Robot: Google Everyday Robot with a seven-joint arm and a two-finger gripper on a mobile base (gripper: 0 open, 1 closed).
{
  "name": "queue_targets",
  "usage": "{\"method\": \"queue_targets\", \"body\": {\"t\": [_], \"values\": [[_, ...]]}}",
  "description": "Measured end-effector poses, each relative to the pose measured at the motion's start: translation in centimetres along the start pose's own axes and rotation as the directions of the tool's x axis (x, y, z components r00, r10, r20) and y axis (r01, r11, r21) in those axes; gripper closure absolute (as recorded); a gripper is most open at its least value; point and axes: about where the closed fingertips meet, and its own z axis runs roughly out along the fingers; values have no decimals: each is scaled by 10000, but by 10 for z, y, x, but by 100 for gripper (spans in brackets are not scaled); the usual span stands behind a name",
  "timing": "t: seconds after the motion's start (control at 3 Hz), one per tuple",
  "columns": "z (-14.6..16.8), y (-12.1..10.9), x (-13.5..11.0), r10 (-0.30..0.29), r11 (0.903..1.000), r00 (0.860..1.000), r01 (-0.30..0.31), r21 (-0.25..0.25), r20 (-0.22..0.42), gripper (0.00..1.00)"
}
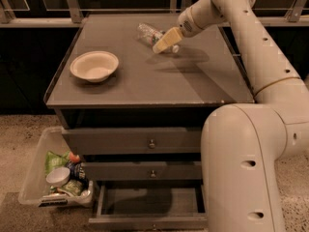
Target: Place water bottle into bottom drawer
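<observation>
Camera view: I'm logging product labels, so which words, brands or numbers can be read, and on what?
No text can be read.
Clear crinkled plastic water bottle, lying on the cabinet top at the gripper: label band blurred.
Packets in the clear plastic bin: print too small.

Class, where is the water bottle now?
In the camera view, the water bottle lies far back on the cabinet top, right of the bowl, with the claw at it.

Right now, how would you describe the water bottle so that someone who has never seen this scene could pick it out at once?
Start at the grey cabinet top and look toward its far edge, near the middle, where the arm's hand comes down. The water bottle lies on its side at the hand. It is clear crinkled plastic, unlike the cream bowl further left.
</observation>
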Motion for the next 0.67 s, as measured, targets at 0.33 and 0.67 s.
{"method": "queue_targets", "body": {"t": [0.33, 0.67], "values": [[7, 1, 3, 52, 9999, 9999, -53, -116, -87, 0], [15, 4, 10, 133, 9994, 9995, -142, -323, -276, 0]]}}
